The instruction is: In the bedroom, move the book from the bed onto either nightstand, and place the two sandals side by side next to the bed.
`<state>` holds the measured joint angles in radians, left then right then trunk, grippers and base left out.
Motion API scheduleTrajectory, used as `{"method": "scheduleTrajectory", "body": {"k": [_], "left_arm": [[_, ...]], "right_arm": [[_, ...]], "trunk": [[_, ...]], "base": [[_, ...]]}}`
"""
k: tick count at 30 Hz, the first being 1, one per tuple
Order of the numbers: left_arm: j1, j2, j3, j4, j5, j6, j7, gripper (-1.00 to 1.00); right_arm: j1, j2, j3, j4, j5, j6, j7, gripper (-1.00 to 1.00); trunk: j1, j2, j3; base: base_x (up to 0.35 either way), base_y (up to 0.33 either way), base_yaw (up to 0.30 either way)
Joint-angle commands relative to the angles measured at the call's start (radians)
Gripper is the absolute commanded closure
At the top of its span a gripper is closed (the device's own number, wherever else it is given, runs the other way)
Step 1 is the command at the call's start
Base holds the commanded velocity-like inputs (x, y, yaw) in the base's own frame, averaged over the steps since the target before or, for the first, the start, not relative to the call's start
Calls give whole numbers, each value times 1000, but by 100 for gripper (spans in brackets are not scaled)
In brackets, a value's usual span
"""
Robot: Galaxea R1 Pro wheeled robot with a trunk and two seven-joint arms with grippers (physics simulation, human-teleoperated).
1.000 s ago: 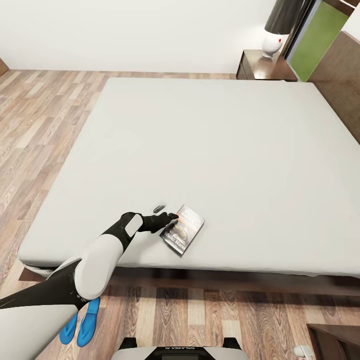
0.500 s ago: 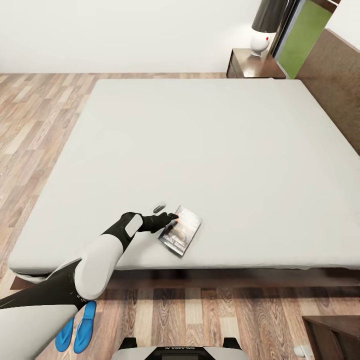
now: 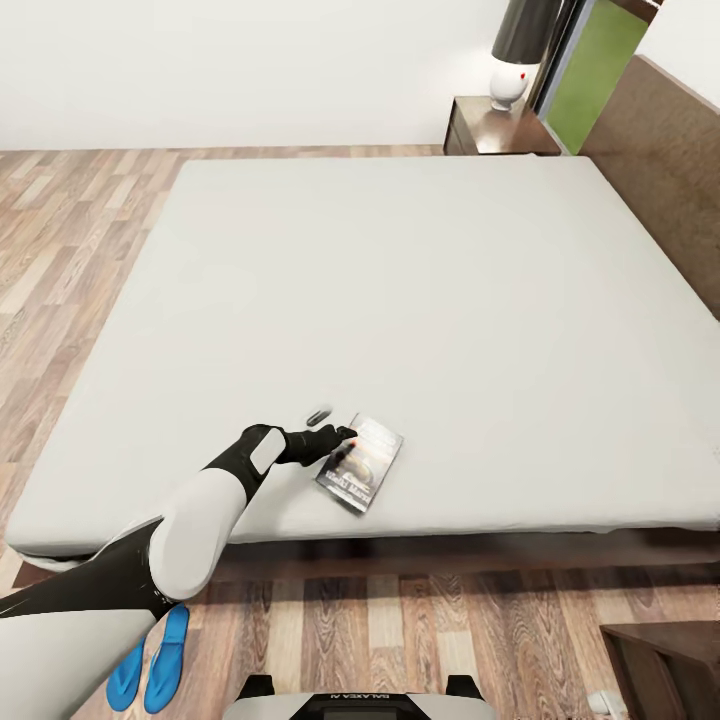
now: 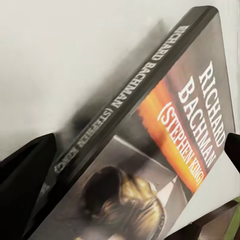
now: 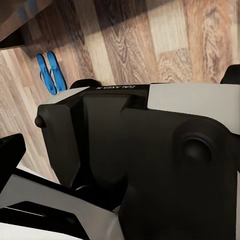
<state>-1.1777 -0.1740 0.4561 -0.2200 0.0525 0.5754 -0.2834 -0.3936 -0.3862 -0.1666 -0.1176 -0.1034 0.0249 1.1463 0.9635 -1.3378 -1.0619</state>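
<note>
The book [image 3: 360,463], dark with an orange band, lies low over the bed [image 3: 400,280] near its front edge. My left gripper [image 3: 333,424] is shut on the book's far part. In the left wrist view the book [image 4: 150,145] spans the gap between both dark fingers [image 4: 25,185] and reads "Richard Bachman". The two sandals [image 3: 150,665], bright blue, lie side by side on the floor by the bed's front left corner, and the same pair of sandals [image 5: 50,72] shows on the floor in the right wrist view. My right gripper [image 5: 121,112] hangs open over my own base. The nightstand [image 3: 495,130] stands at the far right corner.
A lamp [image 3: 515,60] with a dark shade stands on the nightstand. The brown headboard [image 3: 670,160] runs along the bed's right side. A dark-brown piece of furniture [image 3: 665,665] stands at the near right on the wooden floor [image 3: 60,220].
The camera has moved: bed, nightstand and sandals have slid left in the picture. The book has kept its place at my left gripper, so it has shifted along the mattress with it.
</note>
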Motion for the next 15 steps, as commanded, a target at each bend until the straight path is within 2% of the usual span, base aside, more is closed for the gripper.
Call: {"method": "scheduleTrajectory", "body": {"k": [1,15], "left_arm": [[1,-1,0,-1,1,9,3,-100],[1,-1,0,-1,1,9,3,-100]], "right_arm": [[-1,0,2,1,-5,3,3,-100],[-1,0,1,1,-5,3,4,-100]], "trunk": [[0,0,-1],[0,0,-1]], "base": [[0,0,-173],[0,0,-20]]}}
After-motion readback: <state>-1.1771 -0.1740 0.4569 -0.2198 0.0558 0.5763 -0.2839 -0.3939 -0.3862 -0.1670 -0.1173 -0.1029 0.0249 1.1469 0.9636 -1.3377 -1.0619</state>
